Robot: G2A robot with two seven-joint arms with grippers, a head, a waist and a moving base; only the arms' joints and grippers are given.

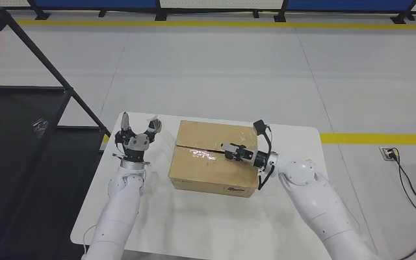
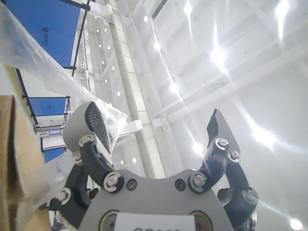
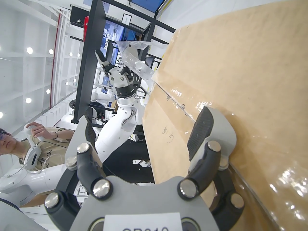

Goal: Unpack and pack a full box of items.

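The brown cardboard box (image 1: pixel 211 156) stands shut in the middle of the white counter (image 1: pixel 195 214), a little nearer its far edge, with glossy tape along the top seam (image 1: pixel 195 151). The step in hand looks like unsealing, the very start of unpacking.

The left pincer (image 1: pixel 139 121) is between the box and the counter's left edge, near the far left corner. It points upward with its fingers wide apart. A strip of clear plastic tape (image 2: pixel 43 68) clings to one ribbed finger pad (image 2: pixel 97 123). In the right wrist view the strip seems to run back to the box's top edge at the seam, so it is probably only partly peeled.

The right pincer (image 1: pixel 225 151) lies on the box top toward the counter's right edge, also spread and gripping nothing. One finger (image 3: pixel 201 131) rests on the cardboard beside the taped seam.

Next, the strip likely needs pulling clear along the seam. The open left fingers hold it by stickiness alone, so they should close on it first while the right arm steadies the box. Then the flaps can be lifted.
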